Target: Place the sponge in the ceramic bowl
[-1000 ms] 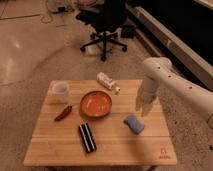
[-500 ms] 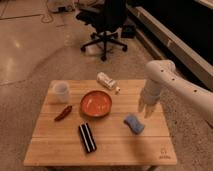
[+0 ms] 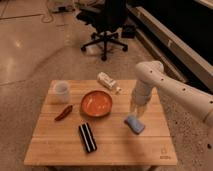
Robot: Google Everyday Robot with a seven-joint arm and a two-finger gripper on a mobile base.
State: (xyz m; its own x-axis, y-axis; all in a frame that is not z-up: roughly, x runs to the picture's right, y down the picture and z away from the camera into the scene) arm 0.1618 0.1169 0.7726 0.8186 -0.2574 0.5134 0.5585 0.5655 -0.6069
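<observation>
- One small light-blue soft sponge (image 3: 134, 125), a rounded rectangular block. It lies flat on the right part of the tabletop, to the right of the bowl and apart from it.
- One round shallow ceramic bowl (image 3: 96, 104), glossy orange-red inside with a darker brownish rim. It sits mid-tabletop with nothing in it.
- One claw (image 3: 136, 113) on one white, smooth, rounded robot arm (image 3: 167, 87) that comes in from the right. The claw points down just above the sponge, at its upper edge. It is partly apart; cannot tell whether it touches the sponge.
- One small pale cup (image 3: 61, 90), upright, at the back left.
- One red chili-shaped item (image 3: 63, 113), slim and curved, left of the bowl.
- One black rectangular block with pale stripes (image 3: 87, 137), lying flat in front of the bowl.
- One white bottle-like container (image 3: 108, 82), on its side behind the bowl.
- One light wooden slatted tabletop (image 3: 117, 150), rectangular, with a small mark at its front right corner.
- One black swivel office chair (image 3: 105, 22) on a star base behind the table.
- Glossy speckled stone-like floor (image 3: 30, 55); dark wall panels with a long rail to the right.
</observation>
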